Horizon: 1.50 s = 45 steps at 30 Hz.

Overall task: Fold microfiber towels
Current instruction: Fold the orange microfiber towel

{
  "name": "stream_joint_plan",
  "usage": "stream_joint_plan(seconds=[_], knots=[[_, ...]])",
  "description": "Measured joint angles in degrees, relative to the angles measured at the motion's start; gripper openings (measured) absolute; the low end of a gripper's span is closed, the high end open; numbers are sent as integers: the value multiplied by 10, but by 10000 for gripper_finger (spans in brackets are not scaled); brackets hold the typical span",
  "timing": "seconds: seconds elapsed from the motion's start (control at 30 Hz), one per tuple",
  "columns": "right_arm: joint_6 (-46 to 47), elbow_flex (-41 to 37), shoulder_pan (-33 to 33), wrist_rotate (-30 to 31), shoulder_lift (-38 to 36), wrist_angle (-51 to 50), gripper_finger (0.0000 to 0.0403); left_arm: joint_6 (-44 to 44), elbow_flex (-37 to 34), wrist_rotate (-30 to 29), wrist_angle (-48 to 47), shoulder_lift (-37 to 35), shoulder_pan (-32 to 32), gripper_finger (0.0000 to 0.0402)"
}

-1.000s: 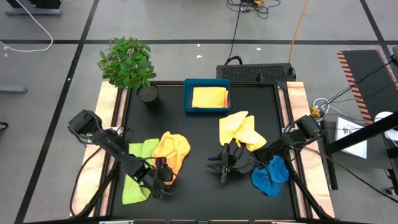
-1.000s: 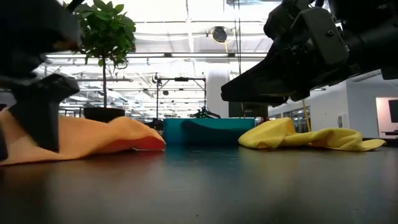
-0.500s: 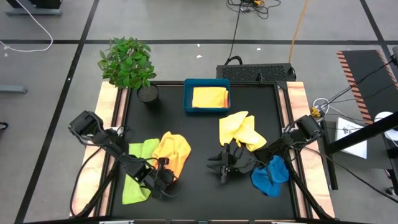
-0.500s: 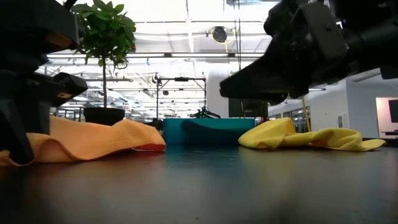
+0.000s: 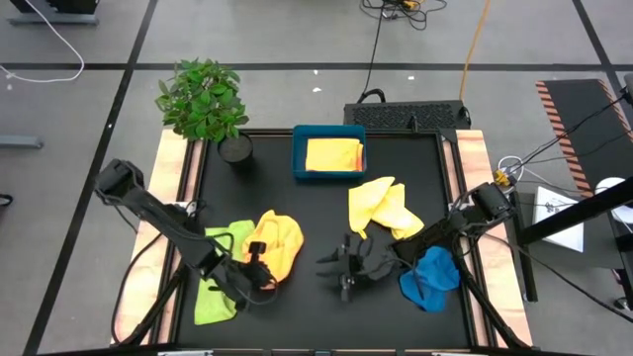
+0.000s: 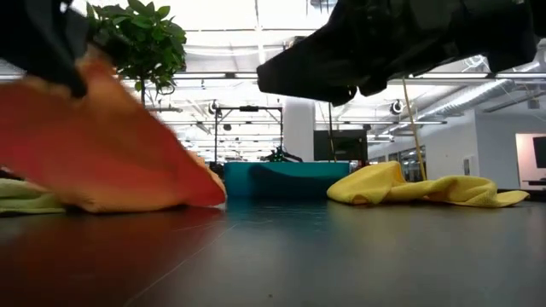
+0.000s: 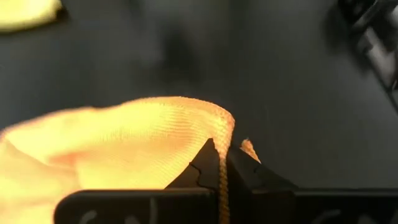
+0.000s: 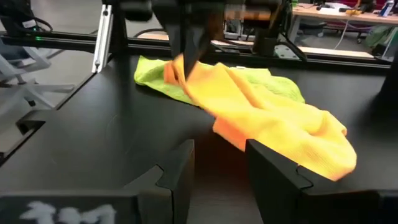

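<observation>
Orange towel (image 6: 102,145) blurs in the low view (its left side cut off).

We see a black desk (image 5: 316,307) with pale wood side strips. On it lie an orange towel (image 5: 280,240), a lime green towel (image 5: 215,297), a pale yellow towel (image 5: 381,206) and a blue towel (image 5: 432,279). A teal tray (image 5: 300,154) holds a golden yellow towel (image 5: 333,155). The plant (image 5: 201,97) is green in a black pot. Both arms are dark.

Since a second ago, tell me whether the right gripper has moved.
Yes. In the high view the right gripper has slid toward the orange towel, away from the blue towel, which lies where it did.
</observation>
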Motion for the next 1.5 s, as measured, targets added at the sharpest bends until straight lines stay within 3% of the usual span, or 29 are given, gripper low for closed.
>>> stream_joint_plan(seconds=[0.2, 0.5, 0.7, 1.0, 1.27, 1.5], knots=[[-9, 1, -18, -1, 15, 2, 148, 36, 0, -10, 14, -46, 0, 9], [0, 1, -78, 0, 69, 84, 214, 79, 11, -21, 23, -95, 12, 9], [11, 46, -103, -29, 69, 74, 240, 131, 49, -20, 21, -115, 15, 5], [13, 119, -93, -30, 68, -64, 240, 173, 97, -42, -8, -115, 16, 6], [49, 113, -65, -46, 62, -65, 238, 165, 132, -97, -85, -115, 21, 11], [33, 114, -30, -24, 47, -42, 238, 145, 124, -105, -113, -115, 43, 11]])
